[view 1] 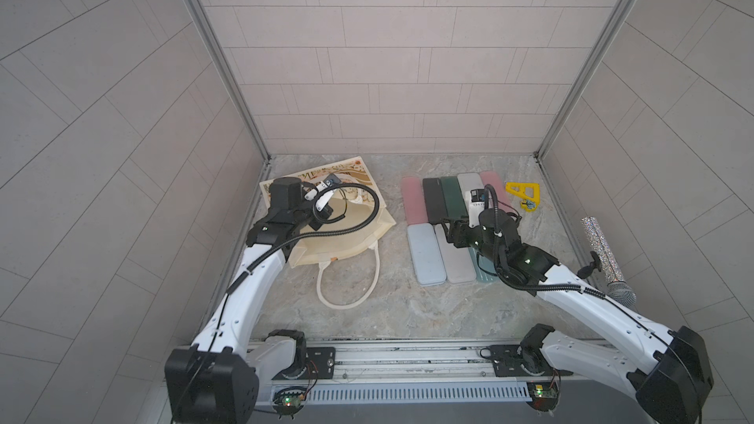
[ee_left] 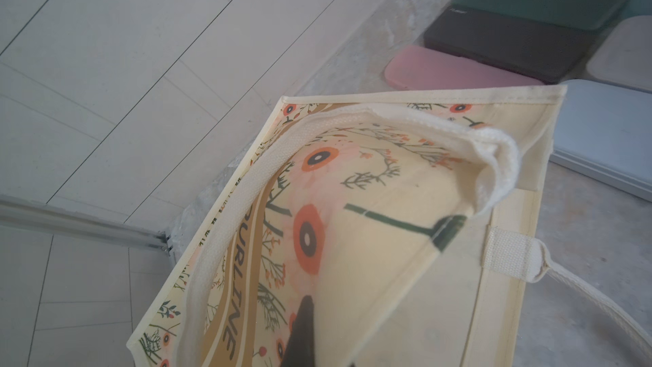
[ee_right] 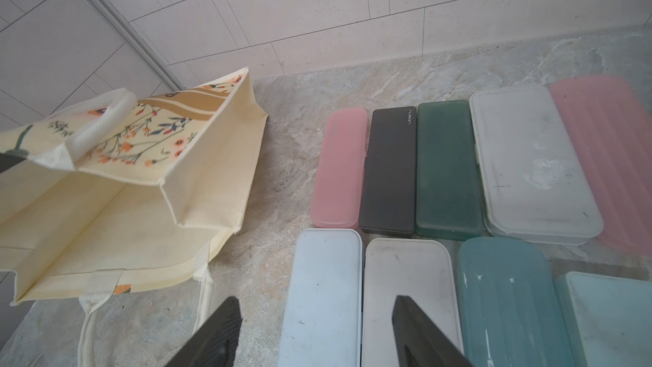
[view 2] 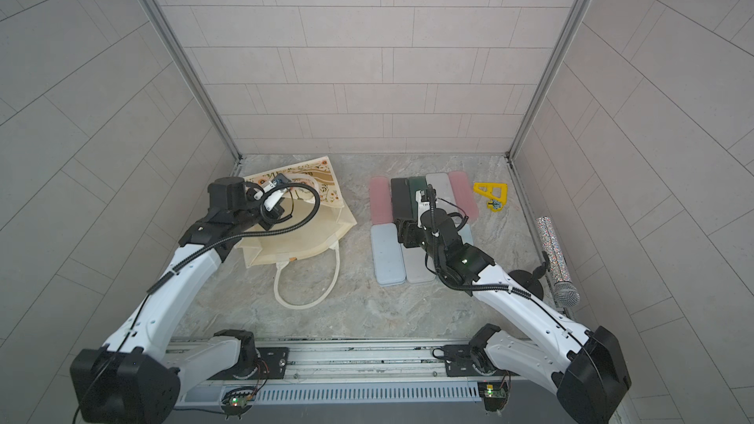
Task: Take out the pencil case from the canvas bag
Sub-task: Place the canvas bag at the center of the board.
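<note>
The cream canvas bag (view 1: pixel 347 234) (view 2: pixel 302 234) lies on its side at the left, mouth toward the front. My left gripper (view 1: pixel 326 197) is shut on its upper wall and holds it raised. One dark finger (ee_left: pixel 303 333) shows outside against the flower print; the cloth hides the other finger. What shows of the bag's inside (ee_right: pixel 106 206) holds no case. Several pencil cases lie in two rows to the right of the bag. My right gripper (view 1: pixel 451 234) (ee_right: pixel 317 315) hangs open over the light blue case (ee_right: pixel 324 294) in the near row, holding nothing.
A white rope handle (view 1: pixel 347 283) loops forward from the bag. A yellow triangular piece (view 1: pixel 524 195) lies at the back right. A glittery microphone (view 1: pixel 608 259) on a small stand leans by the right wall. Tiled walls close in on three sides.
</note>
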You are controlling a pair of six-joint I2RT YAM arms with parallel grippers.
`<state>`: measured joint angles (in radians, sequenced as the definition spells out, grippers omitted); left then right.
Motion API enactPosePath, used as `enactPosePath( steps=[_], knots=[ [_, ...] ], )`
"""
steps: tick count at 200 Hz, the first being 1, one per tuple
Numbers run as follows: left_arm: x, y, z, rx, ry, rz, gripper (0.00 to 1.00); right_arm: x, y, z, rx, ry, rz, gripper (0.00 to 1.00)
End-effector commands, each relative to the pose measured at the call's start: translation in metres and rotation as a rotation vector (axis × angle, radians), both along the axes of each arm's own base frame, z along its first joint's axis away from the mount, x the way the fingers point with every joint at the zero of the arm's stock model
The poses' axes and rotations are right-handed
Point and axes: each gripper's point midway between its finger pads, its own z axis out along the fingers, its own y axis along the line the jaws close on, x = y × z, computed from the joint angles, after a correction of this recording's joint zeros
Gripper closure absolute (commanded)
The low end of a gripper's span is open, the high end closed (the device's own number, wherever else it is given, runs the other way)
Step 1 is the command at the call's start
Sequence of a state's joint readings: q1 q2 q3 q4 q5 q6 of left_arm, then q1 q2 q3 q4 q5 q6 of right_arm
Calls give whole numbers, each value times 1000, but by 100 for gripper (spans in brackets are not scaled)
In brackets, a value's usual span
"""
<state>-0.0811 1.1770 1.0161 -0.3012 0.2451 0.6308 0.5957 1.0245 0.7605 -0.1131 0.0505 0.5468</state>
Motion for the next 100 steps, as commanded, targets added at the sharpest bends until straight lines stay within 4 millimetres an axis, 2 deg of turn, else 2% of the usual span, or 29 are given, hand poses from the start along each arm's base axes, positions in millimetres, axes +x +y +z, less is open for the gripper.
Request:
enactPosePath(
  steps=[1,23,70,100],
  knots=[
    [29,17,19,-26,-41,144,100,-4,-6,-3,-6,9,-25,29],
    [48,14,14,-49,-15,154,100,-3,-8,-2,-12,8,-33,29],
    [84,23,-1,-54,65,241,100,-2,-6,-8,-12,33,-32,29],
    [103,6,-4,-210,138,266,100,-2,-4,-15,-12,58,-30,29]
  ],
)
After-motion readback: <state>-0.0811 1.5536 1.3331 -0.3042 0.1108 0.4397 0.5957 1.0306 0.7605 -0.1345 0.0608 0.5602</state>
